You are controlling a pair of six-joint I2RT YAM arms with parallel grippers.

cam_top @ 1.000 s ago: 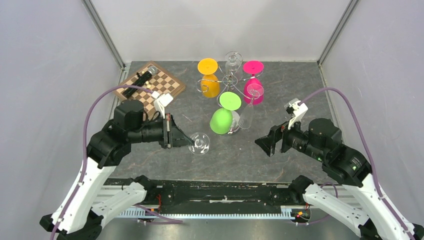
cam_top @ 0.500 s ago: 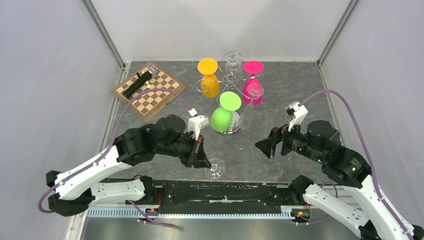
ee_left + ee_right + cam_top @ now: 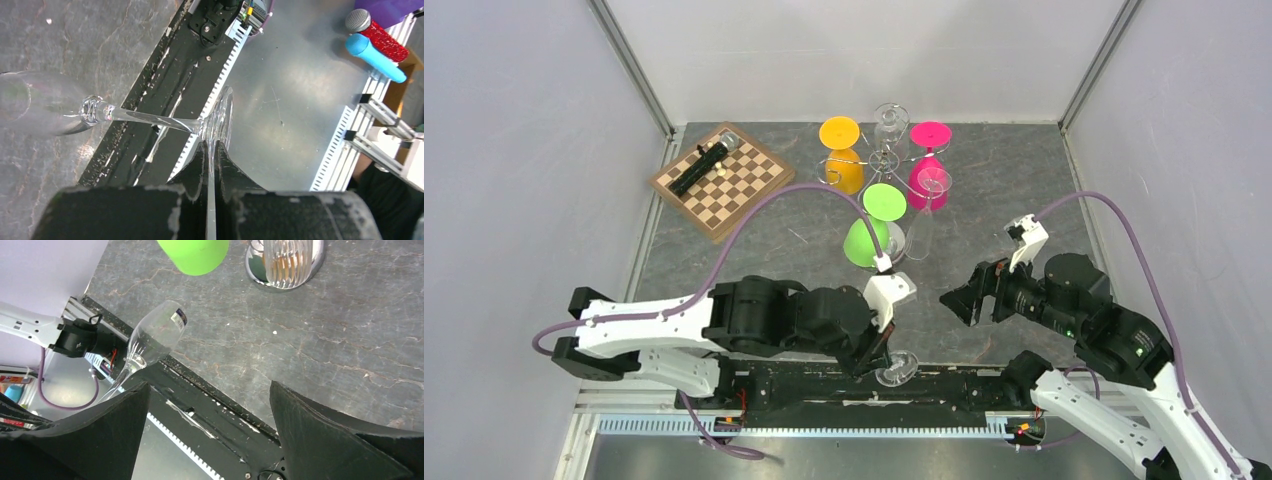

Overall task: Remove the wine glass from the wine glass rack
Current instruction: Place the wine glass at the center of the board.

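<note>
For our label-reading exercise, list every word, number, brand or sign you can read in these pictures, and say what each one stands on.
No text can be read in any view.
A small dark sticker on the bowl of the clear wine glass carries pale print, but it is too small to read.

We are looking into a robotics lab test cell. Plain pale panels [image 3: 514,150] wall in the table [image 3: 1024,170] on three sides, held by metal corner posts [image 3: 631,65] at the upper left and upper right. Along the bottom of the overhead frame we see a black mounting rail [image 3: 964,385], a slotted white cable duct [image 3: 874,430] and looping purple cables [image 3: 1086,195]. At the upper right of the left wrist frame, metal framing [image 3: 385,112] stands below loose props, among them a red microphone [image 3: 377,32].
</note>
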